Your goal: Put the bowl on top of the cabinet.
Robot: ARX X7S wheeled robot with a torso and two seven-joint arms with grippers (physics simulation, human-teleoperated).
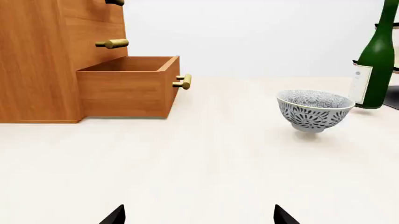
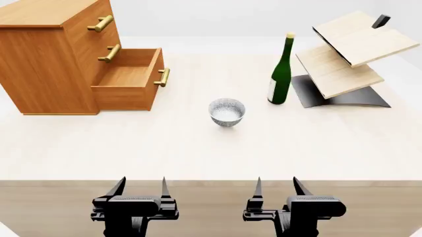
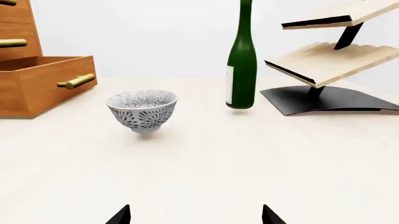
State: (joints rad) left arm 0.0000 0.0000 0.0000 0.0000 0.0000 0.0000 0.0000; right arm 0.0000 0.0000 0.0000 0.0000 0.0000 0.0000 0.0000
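The bowl (image 2: 227,111) stands upright on the pale table, near its middle; the wrist views show its blue-grey leafy pattern (image 1: 314,110) (image 3: 143,110). The cabinet (image 2: 51,54) stands at the back left, orange-brown with brass handles, its lowest drawer (image 2: 128,83) pulled out. Its flat top is bare. My left gripper (image 2: 141,187) and right gripper (image 2: 277,186) hover at the table's near edge, both open with nothing between their fingers, well short of the bowl. In the wrist views only the black fingertips (image 1: 115,215) (image 3: 269,215) show.
A green bottle (image 2: 281,71) stands upright right of the bowl, towards the back. Right of it at the back right leans a tilted pale-wood two-tier rack (image 2: 343,59) on a black base. The open drawer juts out towards the bowl's left.
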